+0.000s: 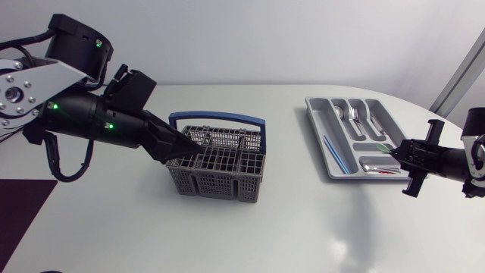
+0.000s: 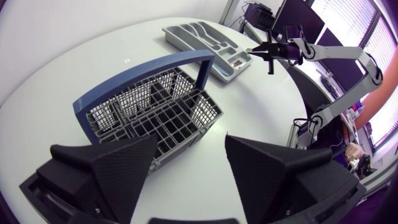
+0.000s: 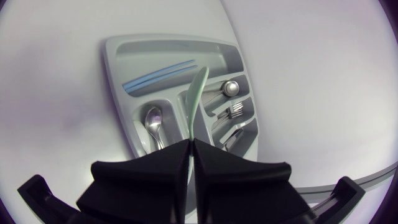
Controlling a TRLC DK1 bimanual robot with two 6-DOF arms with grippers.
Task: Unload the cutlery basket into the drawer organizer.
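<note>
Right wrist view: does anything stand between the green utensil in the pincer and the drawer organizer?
Nothing visible does. The right pincer is shut on the pale green utensil, which hangs over the drawer organizer; other cutlery lies in compartments beside it.

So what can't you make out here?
Head view: left fingers cover part of the basket; any cutlery there is hidden.
Right wrist view: right fingers hide the gripped end of the pale green piece and the near end of the organizer.
Head view: that piece, too small to identify.
</note>
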